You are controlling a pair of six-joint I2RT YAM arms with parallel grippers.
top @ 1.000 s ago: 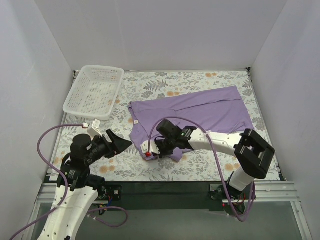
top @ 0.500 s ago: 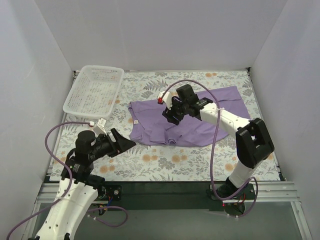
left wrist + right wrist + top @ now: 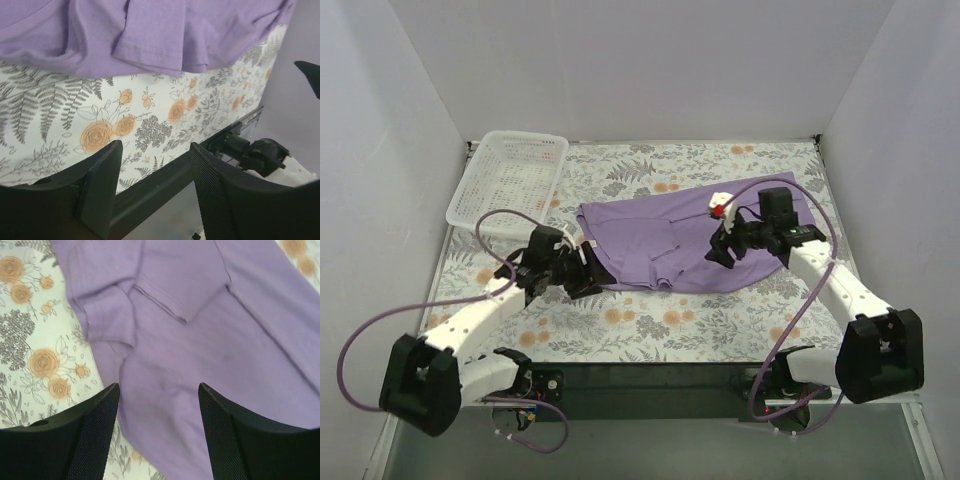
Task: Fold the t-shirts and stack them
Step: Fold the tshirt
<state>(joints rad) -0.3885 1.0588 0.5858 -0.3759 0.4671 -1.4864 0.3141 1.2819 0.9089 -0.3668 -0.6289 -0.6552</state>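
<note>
The lavender t-shirt (image 3: 695,235) lies spread on the flowered table, partly folded, with a sleeve flap (image 3: 180,280) turned in on its body. Its rumpled front hem (image 3: 150,45) fills the top of the left wrist view. My left gripper (image 3: 595,278) sits low at the shirt's near left corner, just off the cloth. It is open (image 3: 155,167) with nothing between its fingers. My right gripper (image 3: 717,250) hovers over the shirt's right middle, open (image 3: 159,407), purple cloth below the gap and nothing held.
A white mesh basket (image 3: 510,180) stands at the back left, apart from the shirt. The table's black front rail (image 3: 165,190) runs along its near edge. White walls close in the left, back and right sides.
My right gripper carried the shirt's near edge up over the body, opened and let go, then swung right. My left arm moved right and down to the shirt's near left corner, jaws slightly narrower.
</note>
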